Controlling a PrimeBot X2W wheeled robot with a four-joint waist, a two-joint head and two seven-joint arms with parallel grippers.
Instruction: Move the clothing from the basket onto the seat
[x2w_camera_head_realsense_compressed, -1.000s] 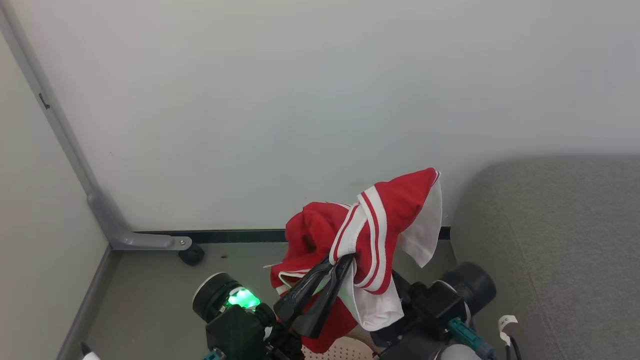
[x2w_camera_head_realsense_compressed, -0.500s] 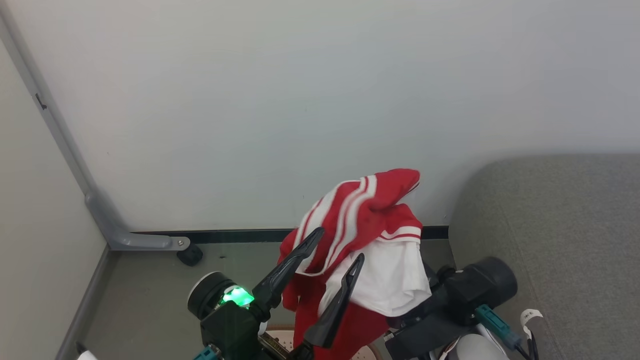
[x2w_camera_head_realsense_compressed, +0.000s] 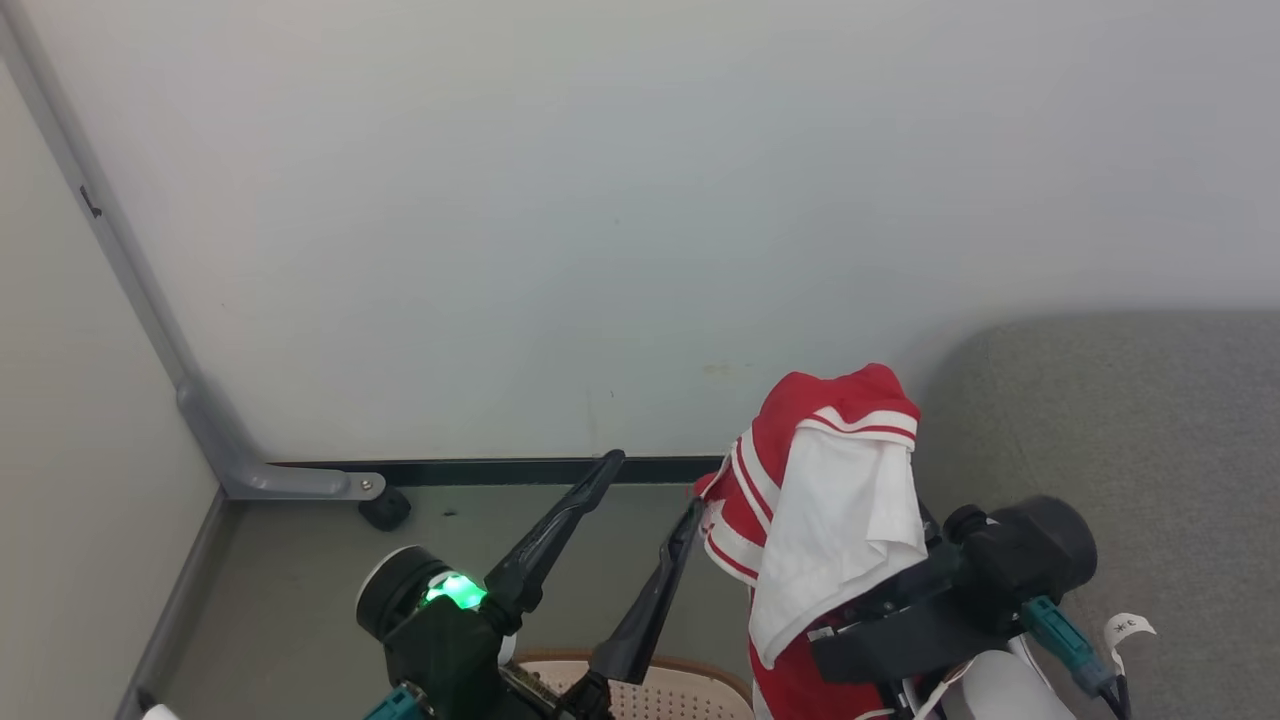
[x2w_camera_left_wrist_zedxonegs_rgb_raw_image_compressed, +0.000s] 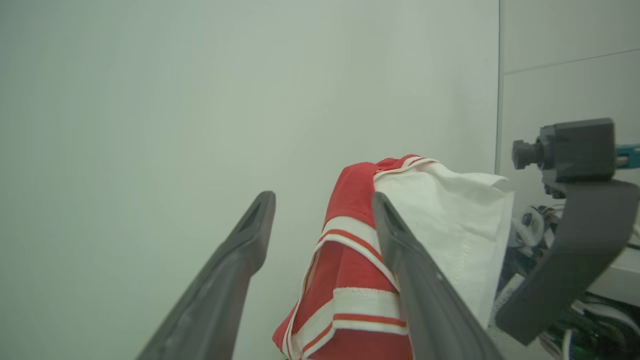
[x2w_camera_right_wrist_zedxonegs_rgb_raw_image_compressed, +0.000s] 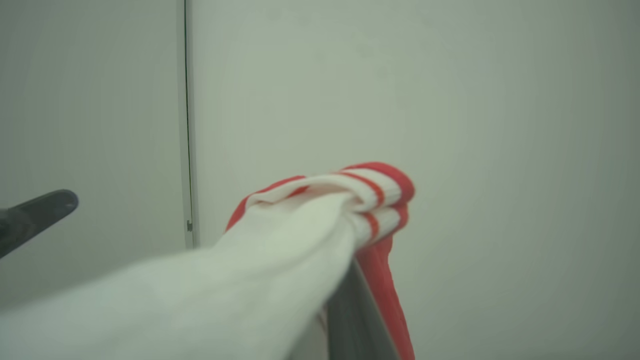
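In the head view you cannot see the fingers of the right gripper (x2w_camera_head_realsense_compressed: 900, 625), because the clothing (x2w_camera_head_realsense_compressed: 835, 500) covers them. The lower part of the clothing is cut by the bottom edge. Of the basket (x2w_camera_head_realsense_compressed: 680, 695) you see just a piece of brown rim and perforated wall at the bottom centre. The seat (x2w_camera_head_realsense_compressed: 1150, 450) is cut by the right edge. In the right wrist view the cloth is blurred at the lower left, and under it one grey finger (x2w_camera_right_wrist_zedxonegs_rgb_raw_image_compressed: 350, 320) shows in part.
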